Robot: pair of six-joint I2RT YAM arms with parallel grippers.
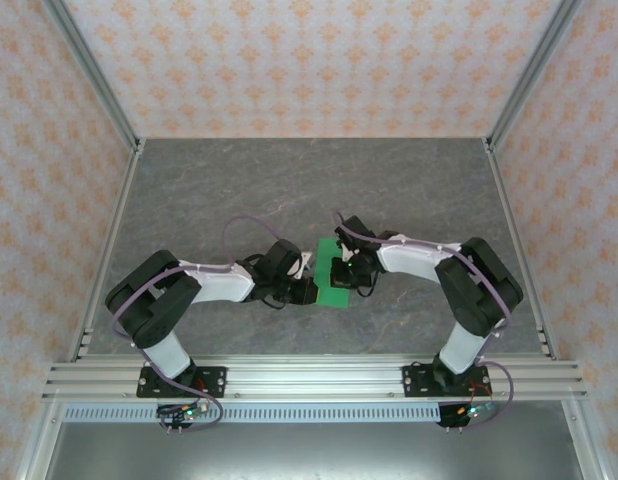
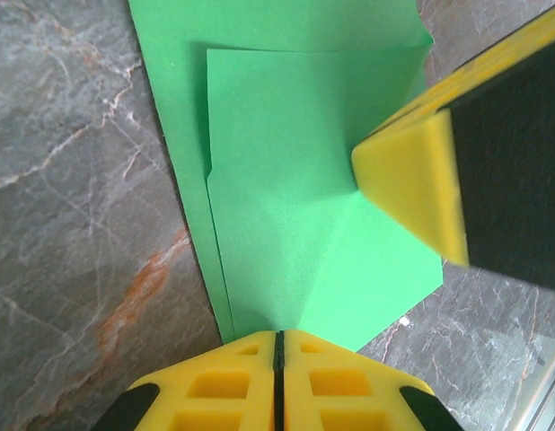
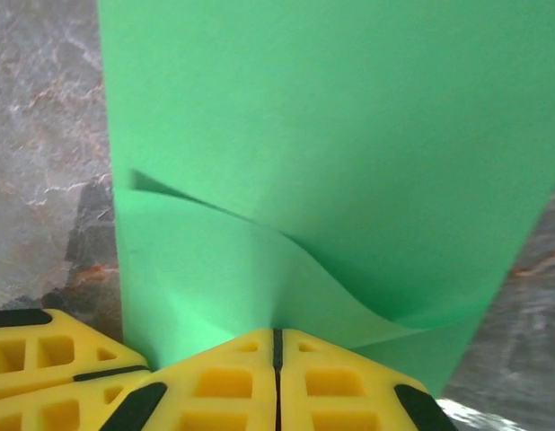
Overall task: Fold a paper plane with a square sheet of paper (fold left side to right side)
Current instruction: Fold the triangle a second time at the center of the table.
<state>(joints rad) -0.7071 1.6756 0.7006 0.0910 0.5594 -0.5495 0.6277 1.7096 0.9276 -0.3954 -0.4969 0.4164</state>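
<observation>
Now: one thin bright green sheet of paper [image 1: 336, 293], partly folded, flaps lifting.
It lies on the grey marbled table [image 1: 289, 180], near the middle. My left gripper [image 2: 277, 346] and right gripper [image 3: 277, 339], two in all, are pressed together with their tips at the paper; I can't tell whether either is pinching it. I judge it light, floppy and easily creased, best taken by a free edge.

One square sheet of paper [image 1: 335, 296] on one tabletop [image 1: 289, 180]. Two arms: left arm [image 1: 214, 282] left of the sheet, right arm [image 1: 419, 258] right of it. Two left fingers [image 2: 215, 386], two right fingers [image 3: 331, 382].
</observation>
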